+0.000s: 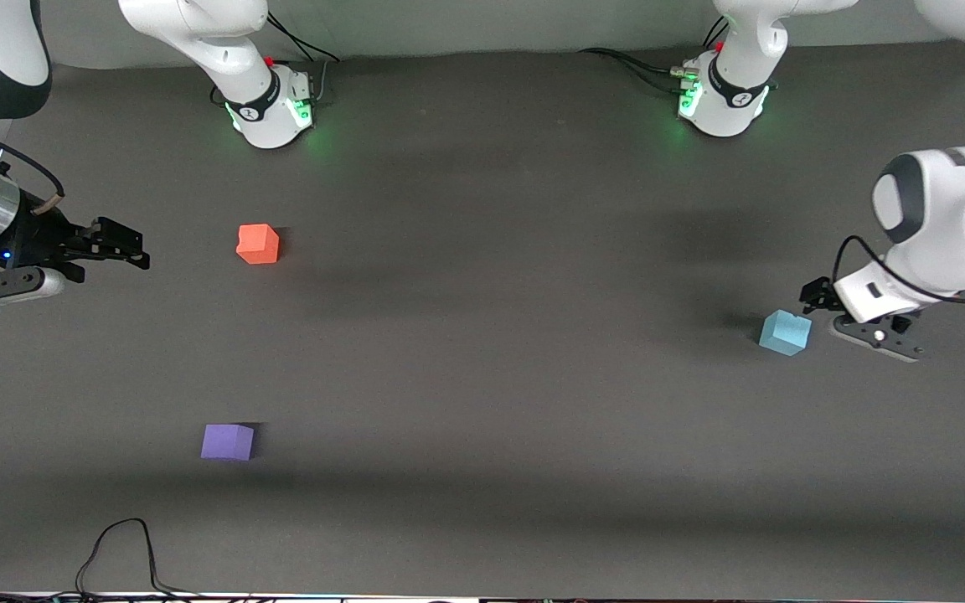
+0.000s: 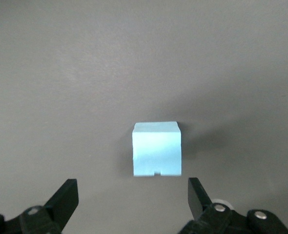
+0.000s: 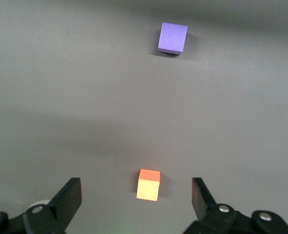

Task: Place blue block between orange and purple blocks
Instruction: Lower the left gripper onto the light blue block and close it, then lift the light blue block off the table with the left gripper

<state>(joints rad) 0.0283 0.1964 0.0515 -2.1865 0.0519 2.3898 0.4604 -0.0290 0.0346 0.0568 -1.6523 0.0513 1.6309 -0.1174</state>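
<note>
The light blue block (image 1: 785,332) sits on the dark table toward the left arm's end. My left gripper (image 1: 828,315) is well above the table, open and empty. In the left wrist view the blue block (image 2: 157,149) lies just ahead of the open left gripper (image 2: 133,195), not between the fingers. The orange block (image 1: 258,244) and the purple block (image 1: 228,441) sit apart toward the right arm's end, purple nearer the front camera. My right gripper (image 1: 131,245) waits open and empty, apart from the orange block (image 3: 148,185); the right wrist view also shows the purple block (image 3: 173,37).
The two arm bases (image 1: 273,105) (image 1: 721,96) stand along the table's back edge. A black cable (image 1: 118,548) loops on the table near the front edge, nearer the camera than the purple block.
</note>
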